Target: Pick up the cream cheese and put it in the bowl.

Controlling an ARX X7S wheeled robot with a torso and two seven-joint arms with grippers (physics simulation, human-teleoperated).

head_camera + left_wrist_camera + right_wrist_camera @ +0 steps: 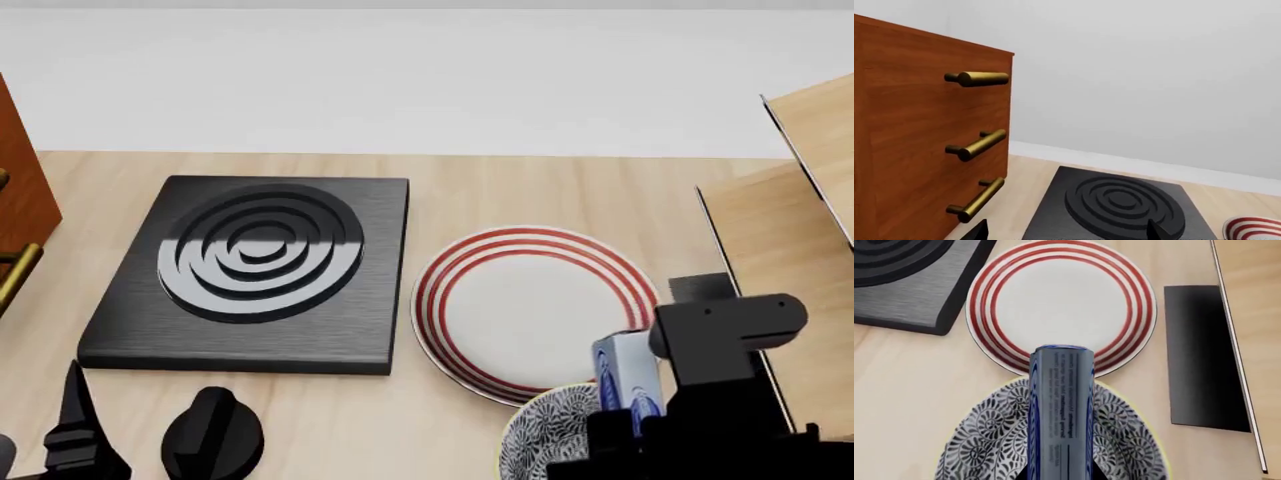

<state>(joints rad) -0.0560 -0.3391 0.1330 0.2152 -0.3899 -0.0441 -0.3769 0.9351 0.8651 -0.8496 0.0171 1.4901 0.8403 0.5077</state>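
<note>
Starting w/ the left wrist view: no task item shows, just a wooden cabinet (927,135) w/ brass handles (977,78), a black burner block (1121,205), a sliver of the red-ringed plate (1254,230) and two dark tips at the lower edge, prob. the left pincer (1064,231), which look spread apart and empty. Head view next: the cream cheese (627,385) stands on end, held up at the right pincer (638,425), just over the far rim of the bowl (547,435), beside the plate (534,305); the arm's dark body hides the fingers and most of the bowl, so whether the box sits over the hollow can't be read here. The left pincer (140,435) shows as black shapes low at the left over the table (561,190), idle. Right wrist view fills that gap: the box (1061,410) runs lengthwise away from the camera, clamped by the right pincer at its near end, mostly over the bowl's patterned inside (981,450), far end reaching past the rim toward the plate (1061,305). Handling, as a guess: light, stiff carton, smooth printed faces so maybe slippery; best held across the narrow sides near the middle, not too hard or it dents. Held by one end, it may tip on release, so lower it first.
</note>
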